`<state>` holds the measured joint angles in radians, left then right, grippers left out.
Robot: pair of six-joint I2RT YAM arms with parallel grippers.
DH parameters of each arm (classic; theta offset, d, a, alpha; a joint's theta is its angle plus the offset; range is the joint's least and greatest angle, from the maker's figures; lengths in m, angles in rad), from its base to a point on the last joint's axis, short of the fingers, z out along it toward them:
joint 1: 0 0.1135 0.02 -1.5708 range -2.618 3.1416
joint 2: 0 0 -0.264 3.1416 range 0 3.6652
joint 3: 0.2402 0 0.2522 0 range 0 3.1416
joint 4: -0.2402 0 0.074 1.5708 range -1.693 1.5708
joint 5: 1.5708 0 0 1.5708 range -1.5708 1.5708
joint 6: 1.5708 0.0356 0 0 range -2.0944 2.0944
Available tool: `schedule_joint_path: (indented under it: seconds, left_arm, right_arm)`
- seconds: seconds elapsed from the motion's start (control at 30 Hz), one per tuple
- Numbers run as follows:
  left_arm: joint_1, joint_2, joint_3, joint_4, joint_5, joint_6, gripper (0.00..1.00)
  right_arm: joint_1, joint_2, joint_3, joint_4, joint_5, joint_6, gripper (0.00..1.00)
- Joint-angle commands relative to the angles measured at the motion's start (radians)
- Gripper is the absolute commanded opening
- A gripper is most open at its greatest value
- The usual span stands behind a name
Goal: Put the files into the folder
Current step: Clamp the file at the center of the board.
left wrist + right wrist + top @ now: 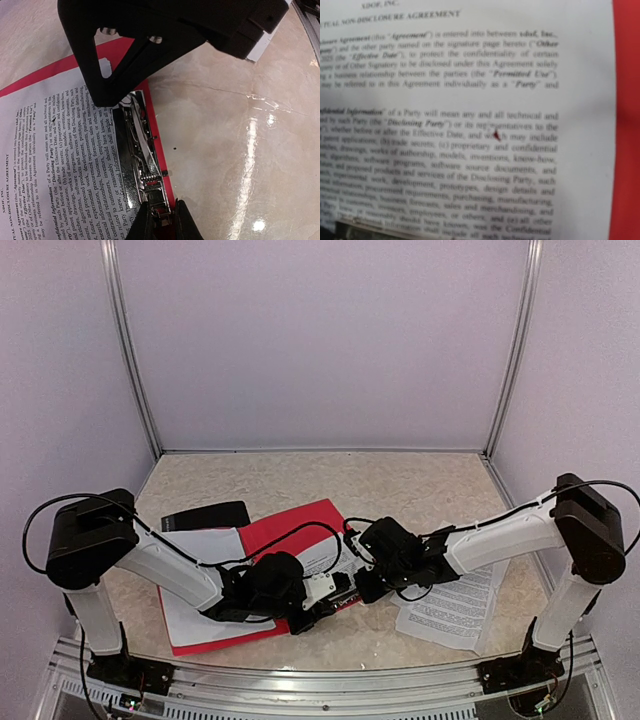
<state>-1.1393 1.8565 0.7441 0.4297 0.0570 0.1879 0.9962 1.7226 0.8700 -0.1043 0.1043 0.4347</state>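
The red folder (300, 525) lies open on the table in front of the arms. A printed sheet (55, 165) lies inside it beside the metal clip mechanism (142, 165). My left gripper (162, 215) is shut on the clip's lever at the folder's near edge; it also shows in the top view (316, 612). My right gripper (365, 588) hangs low over the same sheet (470, 125), its black body (165, 35) right above the clip. Its fingers do not show in its own view. More printed sheets (455, 610) lie on the table to the right of the folder.
A black flat object (205, 515) lies at the folder's far left corner. White sheets (200, 570) cover the folder's left half. The beige table (240, 150) lies beyond the folder's red edge (627, 125). Metal frame posts stand at the back corners.
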Motion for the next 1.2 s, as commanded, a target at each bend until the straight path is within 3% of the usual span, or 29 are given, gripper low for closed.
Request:
schedule_joint_path:
  seconds: [0.0,1.17]
  left_arm:
    - [-0.024,0.04,-0.017,-0.089,0.089,0.01,0.0]
    - [-0.007,0.039,-0.009,-0.112,0.059,-0.011,0.0]
  right_arm:
    - [-0.021,0.083,-0.067,-0.093,0.002,0.004,0.0]
    - [-0.021,0.088,-0.154,-0.076,0.025,0.002,0.0]
